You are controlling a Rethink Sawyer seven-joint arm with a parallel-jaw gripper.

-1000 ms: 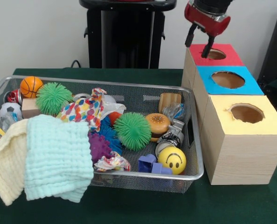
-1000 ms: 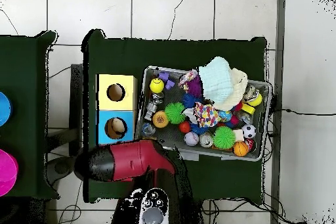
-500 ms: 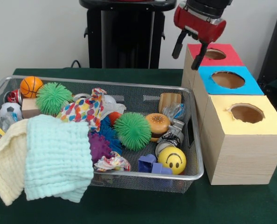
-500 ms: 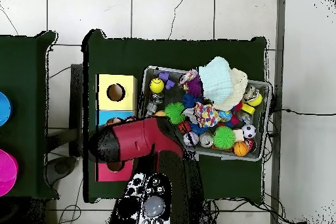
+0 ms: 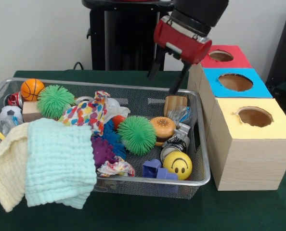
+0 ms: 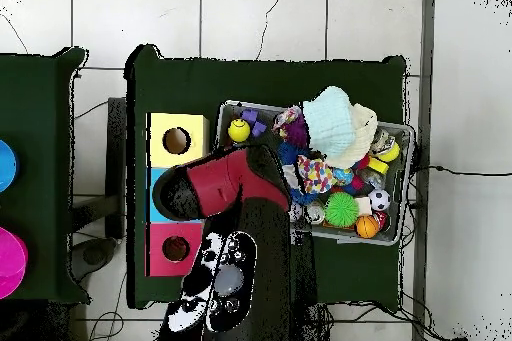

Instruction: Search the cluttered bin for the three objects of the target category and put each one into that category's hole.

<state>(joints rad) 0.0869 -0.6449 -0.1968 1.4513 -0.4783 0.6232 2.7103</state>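
Our gripper hangs with its jaws spread wide and empty above the far rim of the wire bin, beside the three boxes. We cannot tell which toys are the targets. The towels may hide some, and a blind descent could snag cloth or pinch neighbours like the spiky green ball.

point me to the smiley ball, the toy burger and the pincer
smiley ball (image 5: 177,165), front view, on its yellow face.
toy burger (image 5: 162,130), front view, on its top bun.
pincer (image 5: 164,78), front view, midway between its open fingertips.
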